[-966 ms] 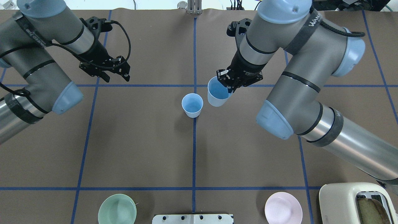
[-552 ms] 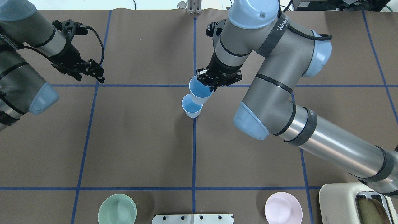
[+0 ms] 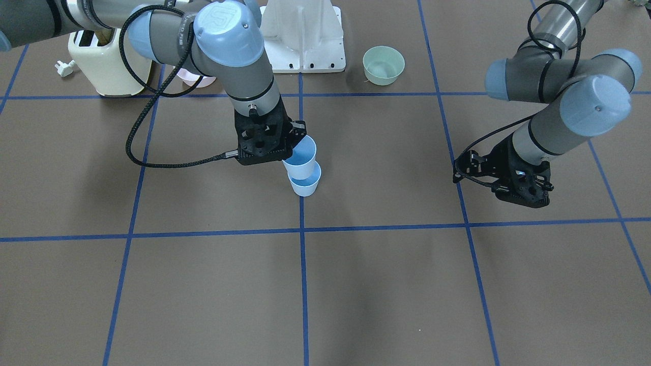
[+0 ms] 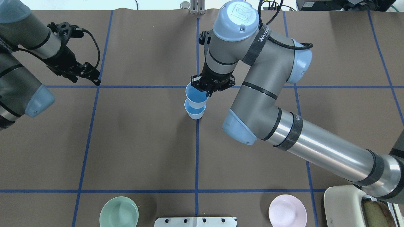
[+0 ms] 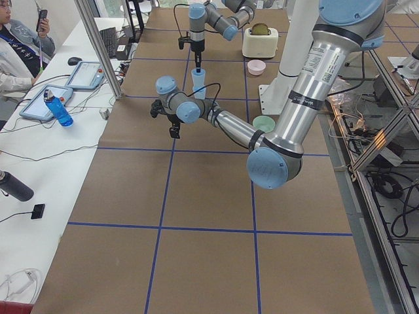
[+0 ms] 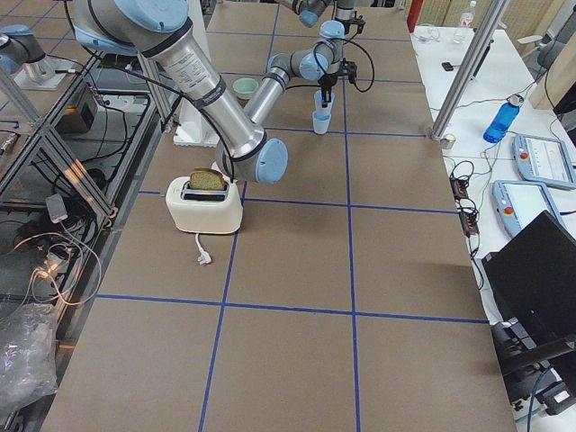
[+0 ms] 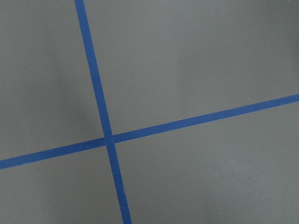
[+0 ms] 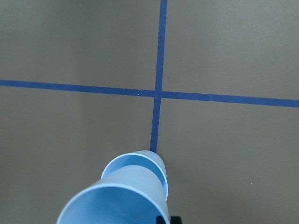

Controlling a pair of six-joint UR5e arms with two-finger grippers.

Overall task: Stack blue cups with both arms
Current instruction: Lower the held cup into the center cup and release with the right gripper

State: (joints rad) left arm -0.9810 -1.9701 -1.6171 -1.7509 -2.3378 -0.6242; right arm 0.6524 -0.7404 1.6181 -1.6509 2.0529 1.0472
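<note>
One blue cup (image 4: pixel 195 111) stands upright at the table's centre, on the middle tape line; it also shows in the front view (image 3: pixel 305 183). My right gripper (image 4: pixel 207 90) is shut on the rim of the second blue cup (image 4: pixel 195 94) and holds it slightly tilted directly over the first. In the front view the held cup's (image 3: pixel 301 152) base sits at the lower cup's mouth. The right wrist view shows the held cup (image 8: pixel 117 205) close up, with the lower cup's rim (image 8: pixel 140 163) beyond it. My left gripper (image 4: pixel 86 78) is open and empty, far to the left over a tape crossing.
A pale-green bowl (image 4: pixel 119 212) and a pink bowl (image 4: pixel 287 210) sit near the robot's edge. A cream toaster (image 4: pixel 353 205) holding toast stands at the near right corner. The white pedestal base (image 3: pixel 305 35) is between the bowls. Blue tape lines grid the brown table.
My right arm has carried its cup leftward from beside the standing cup to directly over it. My left arm has drawn back to the left, away from the centre.
</note>
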